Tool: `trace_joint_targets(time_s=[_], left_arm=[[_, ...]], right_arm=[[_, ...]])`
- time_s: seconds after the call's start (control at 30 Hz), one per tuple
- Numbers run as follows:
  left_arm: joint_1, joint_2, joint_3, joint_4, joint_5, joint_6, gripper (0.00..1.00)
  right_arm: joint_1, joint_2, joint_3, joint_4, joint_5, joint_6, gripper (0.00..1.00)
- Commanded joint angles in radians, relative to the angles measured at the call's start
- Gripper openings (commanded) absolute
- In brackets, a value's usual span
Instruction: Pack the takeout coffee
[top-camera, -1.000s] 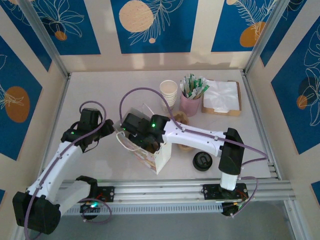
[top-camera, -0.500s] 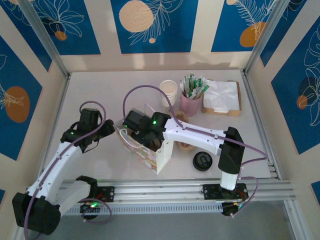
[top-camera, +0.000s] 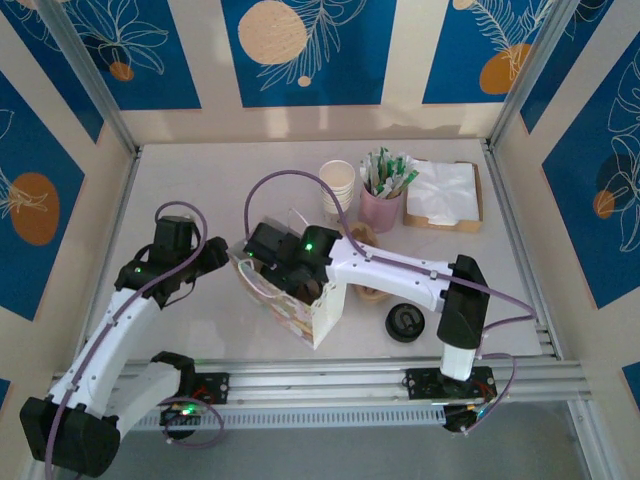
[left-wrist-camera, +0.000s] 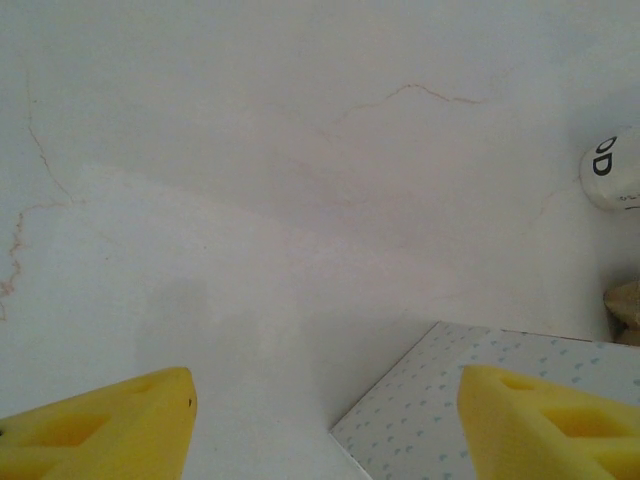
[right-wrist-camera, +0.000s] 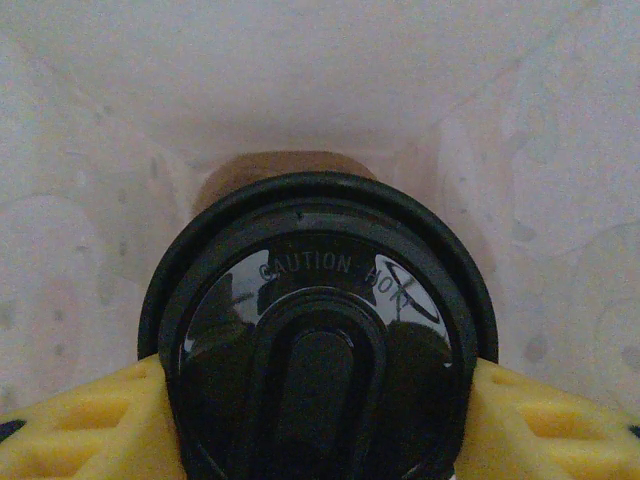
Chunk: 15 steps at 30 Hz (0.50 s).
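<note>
The takeout coffee (right-wrist-camera: 320, 340) shows its round black lid close up, and my right gripper (right-wrist-camera: 320, 440) is shut on it, a yellow finger (right-wrist-camera: 80, 430) on each side. Pale paper bag walls (right-wrist-camera: 300, 80) surround the cup. In the top view my right gripper (top-camera: 275, 270) reaches into the mouth of the white paper bag (top-camera: 305, 315), which stands upright at the table's front middle. My left gripper (top-camera: 215, 258) hangs just left of the bag, open with nothing between its fingers (left-wrist-camera: 100, 425). The bag's patterned side (left-wrist-camera: 480, 400) lies by its right finger.
A loose black lid (top-camera: 405, 322) lies right of the bag. Behind stand a stack of lidless cream cups (top-camera: 338, 185), a pink cup of sachets (top-camera: 383, 205) and a napkin tray (top-camera: 443, 195). A brown carrier (top-camera: 365, 240) sits partly hidden under my right arm.
My left arm has barely moved. My right gripper has shifted a little at the bag's mouth and still holds the cup.
</note>
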Motion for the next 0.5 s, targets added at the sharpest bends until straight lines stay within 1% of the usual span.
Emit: trace_joint_targets(time_s=[0.0, 0.2, 0.47], left_arm=[[-0.004, -0.018, 0.033, -0.028, 0.030, 0.005, 0.70], [-0.004, -0.028, 0.038, -0.032, 0.049, -0.004, 0.70], [-0.004, -0.032, 0.052, -0.042, 0.056, -0.001, 0.70]], right_arm=[[0.014, -0.078, -0.035, 0.071, -0.020, 0.005, 0.51], [0.008, -0.024, -0.080, 0.108, -0.058, 0.023, 0.50], [0.003, 0.056, -0.084, 0.058, -0.067, 0.027, 0.50]])
